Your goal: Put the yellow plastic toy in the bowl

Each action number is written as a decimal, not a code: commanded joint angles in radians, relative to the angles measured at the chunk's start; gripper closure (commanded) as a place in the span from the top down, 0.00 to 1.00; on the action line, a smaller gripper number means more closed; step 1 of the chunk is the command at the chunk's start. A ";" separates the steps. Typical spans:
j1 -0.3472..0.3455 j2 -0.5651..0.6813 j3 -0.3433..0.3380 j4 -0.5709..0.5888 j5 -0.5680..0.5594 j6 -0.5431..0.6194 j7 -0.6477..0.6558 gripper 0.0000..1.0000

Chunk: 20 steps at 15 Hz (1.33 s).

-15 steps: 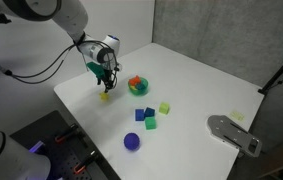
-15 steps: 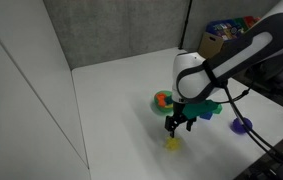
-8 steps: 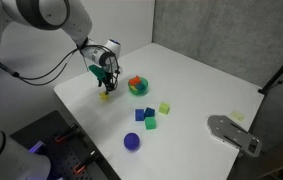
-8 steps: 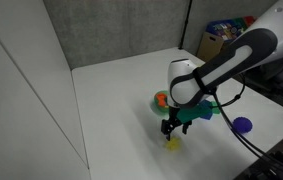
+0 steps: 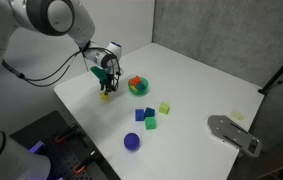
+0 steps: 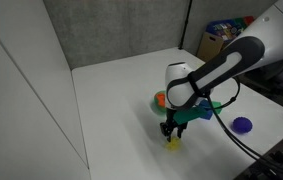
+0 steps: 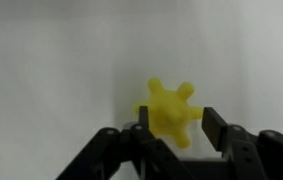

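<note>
The yellow plastic toy (image 5: 105, 97) is a small knobbly lump lying on the white table, to the left of the green bowl (image 5: 145, 89). My gripper (image 5: 105, 88) is lowered right over it. In the wrist view the toy (image 7: 171, 110) sits between the two black fingers of the gripper (image 7: 176, 120), which are open on either side of it, with a small gap on the right. The toy (image 6: 173, 144), the gripper (image 6: 174, 131) and the bowl (image 6: 155, 103) also show in an exterior view. The bowl holds an orange-red thing.
A blue cube (image 5: 140, 114), a green cube (image 5: 151, 123) and a lime-yellow cube (image 5: 165, 106) lie near the bowl. A purple ball (image 5: 132, 141) sits near the table's front edge. A grey device (image 5: 231, 133) lies at the right edge.
My gripper has come down a little closer onto the yellow toy. The toy, bowl, cubes and ball have not moved.
</note>
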 commanded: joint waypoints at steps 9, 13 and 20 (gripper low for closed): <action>-0.003 -0.049 -0.008 0.090 0.011 -0.127 0.024 0.05; -0.004 -0.086 -0.016 0.146 0.006 -0.183 0.031 0.05; -0.002 -0.113 -0.086 0.283 -0.024 -0.220 0.122 0.05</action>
